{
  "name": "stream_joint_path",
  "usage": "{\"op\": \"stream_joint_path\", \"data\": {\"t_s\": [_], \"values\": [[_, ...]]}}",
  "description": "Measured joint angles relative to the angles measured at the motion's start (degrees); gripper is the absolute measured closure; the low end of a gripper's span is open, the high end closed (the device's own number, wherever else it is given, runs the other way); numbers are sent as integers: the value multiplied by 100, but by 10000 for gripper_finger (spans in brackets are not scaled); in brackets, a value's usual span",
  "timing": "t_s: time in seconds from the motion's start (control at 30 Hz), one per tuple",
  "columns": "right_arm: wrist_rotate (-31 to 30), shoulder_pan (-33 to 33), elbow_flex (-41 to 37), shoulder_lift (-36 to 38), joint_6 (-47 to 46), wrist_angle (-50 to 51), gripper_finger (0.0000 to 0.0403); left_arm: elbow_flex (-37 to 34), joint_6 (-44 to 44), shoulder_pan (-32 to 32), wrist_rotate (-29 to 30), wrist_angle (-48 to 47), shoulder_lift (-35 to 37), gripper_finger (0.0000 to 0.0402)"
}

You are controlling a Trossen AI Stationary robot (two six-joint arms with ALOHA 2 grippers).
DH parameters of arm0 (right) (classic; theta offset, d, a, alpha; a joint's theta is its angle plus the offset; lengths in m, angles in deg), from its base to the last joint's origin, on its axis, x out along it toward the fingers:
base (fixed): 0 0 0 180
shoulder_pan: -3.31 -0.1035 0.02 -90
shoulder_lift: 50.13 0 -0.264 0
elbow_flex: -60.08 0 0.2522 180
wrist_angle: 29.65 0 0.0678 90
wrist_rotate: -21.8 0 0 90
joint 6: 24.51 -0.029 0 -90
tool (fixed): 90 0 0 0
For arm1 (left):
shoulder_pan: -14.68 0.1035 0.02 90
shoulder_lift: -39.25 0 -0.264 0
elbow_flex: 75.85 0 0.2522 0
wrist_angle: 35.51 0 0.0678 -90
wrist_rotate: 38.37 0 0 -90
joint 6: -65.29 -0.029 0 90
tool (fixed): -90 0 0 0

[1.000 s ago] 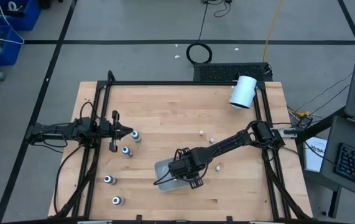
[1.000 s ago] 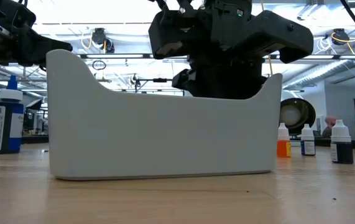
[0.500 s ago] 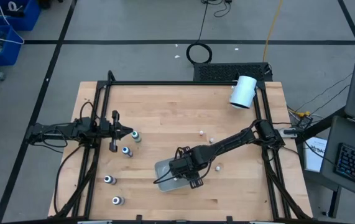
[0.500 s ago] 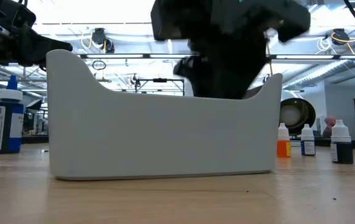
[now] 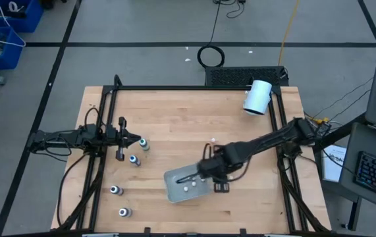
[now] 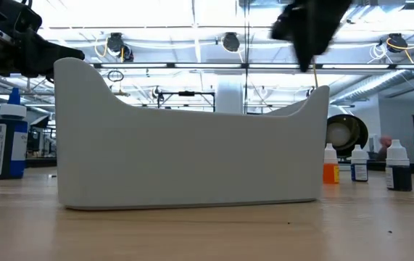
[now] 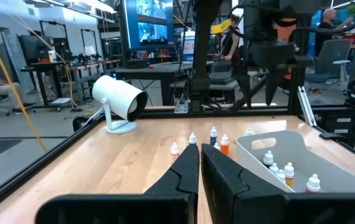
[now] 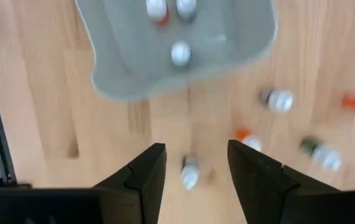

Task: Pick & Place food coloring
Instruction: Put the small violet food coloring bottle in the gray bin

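Note:
The light grey tray (image 5: 182, 186) stands near the table's front middle. Several small white-capped food coloring bottles (image 8: 180, 54) stand in it and also show in the left wrist view (image 7: 288, 171). My right gripper (image 8: 196, 149) is open and empty, above the table just right of the tray (image 5: 218, 172). Below it, several small bottles (image 8: 189, 171) lie or stand on the wood. Dark-bodied bottles (image 5: 134, 160) stand at the left. My left gripper (image 7: 199, 167) is shut and empty at the left side (image 5: 135, 139), beside one dark bottle (image 5: 144, 144).
A big white cylinder (image 5: 258, 97) lies at the far right corner. Two more dark bottles (image 5: 116, 190) stand near the front left. Small bottles (image 5: 213, 140) are scattered in the middle. Black frame rails (image 5: 102, 151) run along both sides.
My right gripper has risen out of the tray and gone toward the table's right edge, quickly enough to blur. The tray has stayed in place, and its inside with several small bottles now shows.

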Motion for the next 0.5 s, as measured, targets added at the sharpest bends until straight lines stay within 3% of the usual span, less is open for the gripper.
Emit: {"op": "stream_joint_path", "data": {"t_s": [0.3, 0.5], "values": [[-89, -444, -1895, 707, -1111, -1000, 238, 0, 0, 0, -2, 0, 0, 376], [-92, -455, -2434, 746, -1394, -1085, 232, 2, 0, 0, -2, 0, 1, 376]]}}
